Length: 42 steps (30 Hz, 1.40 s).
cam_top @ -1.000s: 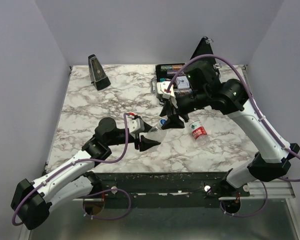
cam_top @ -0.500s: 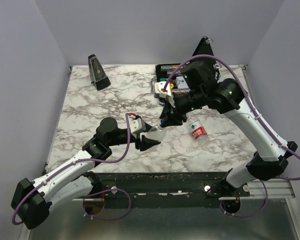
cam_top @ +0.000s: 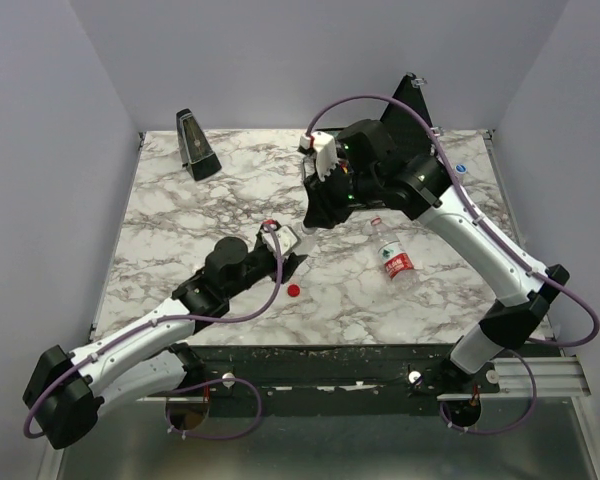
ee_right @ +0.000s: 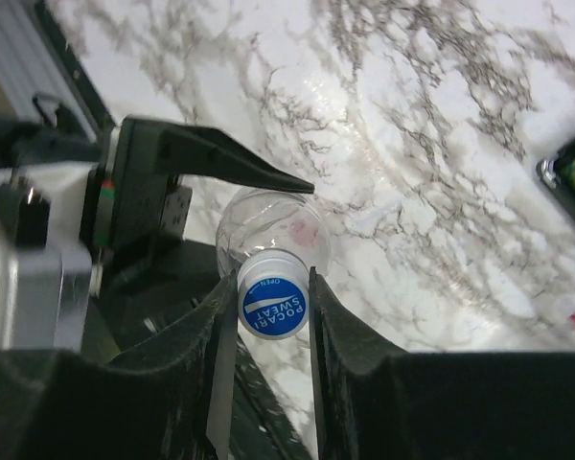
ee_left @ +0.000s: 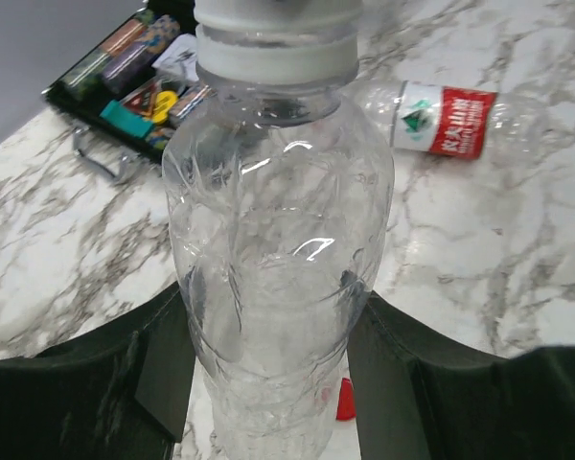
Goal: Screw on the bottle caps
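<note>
My left claw [ee_left: 273, 369] is clamped on the upright clear bottle [ee_left: 278, 220], my right claw [ee_right: 265, 297] pinches the blue-and-white cap [ee_right: 273, 309] seated on its neck, and the red cap [cam_top: 294, 291] lies on the table [cam_top: 180, 220] just beside.

Ref = upright bottle [ee_left: 278, 240].
- Straight above: blocked. The right gripper [ee_right: 268, 287] pinches the blue-topped cap [ee_right: 273, 307] on its neck, and the right arm [cam_top: 470, 235] runs off to its right.
- Both flanks, low down: blocked. The left gripper [ee_left: 273, 321] clamps the body, and the left arm [cam_top: 140, 340] fills the near-left.
- Near side: red cap [cam_top: 293, 291] lies flat on the tabletop [cam_top: 180, 230], close by.
- Right: lying bottle [cam_top: 392, 258], apart, with a bare lane between.
- Far side: black case [ee_left: 125, 72].
- Left and far-left: open marble out to the metronome [cam_top: 196, 146], well apart.
</note>
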Available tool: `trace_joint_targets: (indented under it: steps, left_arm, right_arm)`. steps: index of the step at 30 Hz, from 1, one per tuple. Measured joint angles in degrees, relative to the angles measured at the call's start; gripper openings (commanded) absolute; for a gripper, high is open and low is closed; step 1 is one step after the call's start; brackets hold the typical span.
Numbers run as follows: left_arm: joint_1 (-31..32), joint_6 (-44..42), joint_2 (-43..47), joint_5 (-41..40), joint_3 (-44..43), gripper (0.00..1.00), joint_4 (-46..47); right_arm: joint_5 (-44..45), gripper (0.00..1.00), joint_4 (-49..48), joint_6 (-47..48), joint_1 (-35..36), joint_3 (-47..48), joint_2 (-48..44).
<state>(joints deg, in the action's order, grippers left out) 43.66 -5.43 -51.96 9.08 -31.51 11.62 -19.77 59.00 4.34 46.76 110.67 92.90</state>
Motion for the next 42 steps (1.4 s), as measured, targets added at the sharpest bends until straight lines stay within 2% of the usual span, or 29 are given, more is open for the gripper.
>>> trace_joint_targets:
  steps: [4, 6, 9, 12, 14, 17, 23, 30, 36, 42]
  left_arm:
    - [3.0, -4.7, -2.4, -12.7, 0.0, 0.08, 1.6]
    - [4.0, -6.9, -4.2, -16.9, 0.0, 0.08, 3.1]
    - [4.4, -8.5, -4.9, -19.8, 0.0, 0.08, 4.6]
    - [4.4, -8.7, -4.0, -19.7, -0.1, 0.08, 5.2]
    - [4.2, -8.6, -3.1, -18.2, -1.3, 0.08, 4.7]
    - [3.4, -8.0, -2.2, -14.0, -3.5, 0.09, 2.2]
    - [-1.9, -5.8, -2.1, 5.2, -8.4, 0.1, -5.8]
    - [-4.7, -7.9, -4.0, 25.2, -16.3, 0.11, -21.4]
    - [-4.7, -11.5, -6.0, 34.1, -19.7, 0.11, -31.3]
    - [-4.7, -13.3, -6.6, 36.9, -19.7, 0.11, -35.9]
  right_arm:
    - [8.0, 0.06, -6.5, -15.0, 0.0, -5.4, -1.3]
    - [10.5, 0.07, -8.7, -19.2, 0.0, -7.7, -2.3]
    - [12.0, 0.27, -11.0, -22.0, 0.0, -8.5, -2.7]
    - [11.2, 0.49, -10.9, -19.6, 0.0, -6.9, -2.9]
    - [10.1, 0.59, -9.7, -17.1, 0.2, -4.6, -2.9]
    - [6.8, 0.64, -7.7, -9.6, 0.5, -1.1, -4.2]
    - [0.8, 0.66, -1.7, 9.4, 0.8, -1.0, -11.3]
    - [-4.9, 0.67, 3.1, 30.8, 0.8, -8.7, -18.6]
    - [-8.5, 0.66, 4.5, 41.1, 0.8, -13.0, -19.6]
    - [-12.5, 0.65, 4.1, 46.4, 0.8, -14.1, -19.7]
